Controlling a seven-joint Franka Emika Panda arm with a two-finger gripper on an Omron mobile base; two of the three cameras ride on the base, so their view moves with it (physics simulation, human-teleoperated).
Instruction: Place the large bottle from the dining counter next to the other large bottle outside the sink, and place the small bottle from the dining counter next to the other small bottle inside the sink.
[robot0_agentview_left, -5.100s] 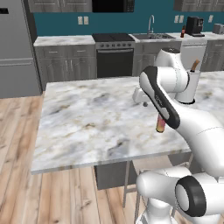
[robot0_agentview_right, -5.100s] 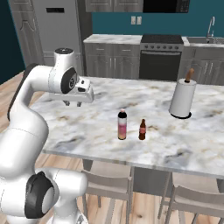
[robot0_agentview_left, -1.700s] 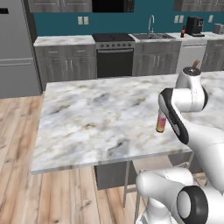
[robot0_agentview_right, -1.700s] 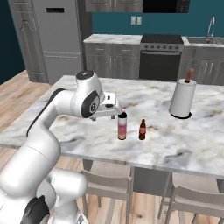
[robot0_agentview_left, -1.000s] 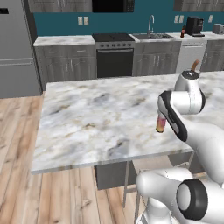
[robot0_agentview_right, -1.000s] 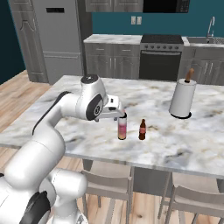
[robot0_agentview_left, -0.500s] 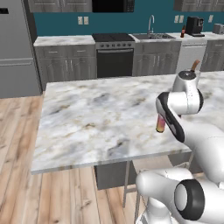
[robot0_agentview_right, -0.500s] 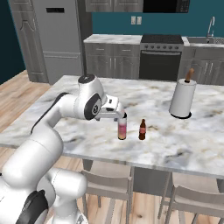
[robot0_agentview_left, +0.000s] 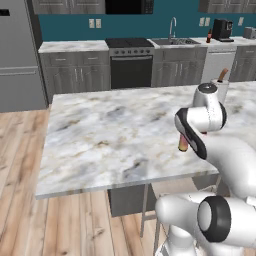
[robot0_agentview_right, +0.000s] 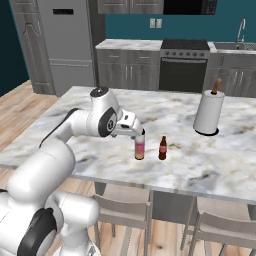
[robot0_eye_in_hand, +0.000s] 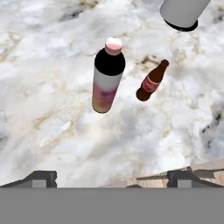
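On the marble dining counter (robot0_agentview_right: 200, 165) stands the large bottle (robot0_agentview_right: 139, 148), dark with a pink-and-white label and a pale cap. Just to its right is the small brown bottle (robot0_agentview_right: 162, 148). My gripper (robot0_agentview_right: 138, 133) hovers just short of the large bottle, open and holding nothing. In the hand view the large bottle (robot0_eye_in_hand: 107, 76) and the small bottle (robot0_eye_in_hand: 151, 82) lie ahead of my gripper (robot0_eye_in_hand: 113, 178), with the fingertips (robot0_eye_in_hand: 41, 177) spread far apart. From the left base view the large bottle (robot0_agentview_left: 183, 145) peeks out behind my arm. The sink (robot0_agentview_left: 175, 41) is in the back counter.
A paper towel roll (robot0_agentview_right: 208, 112) stands on the dining counter, right of the bottles. A dark bottle (robot0_agentview_left: 209, 36) and a coffee machine (robot0_agentview_left: 222, 30) sit on the back counter right of the sink. Stools (robot0_agentview_right: 125, 210) stand under the counter's near edge.
The arm has swung from the counter's left side over to the large bottle. In the last second it has barely shifted. The jaws have stayed open.
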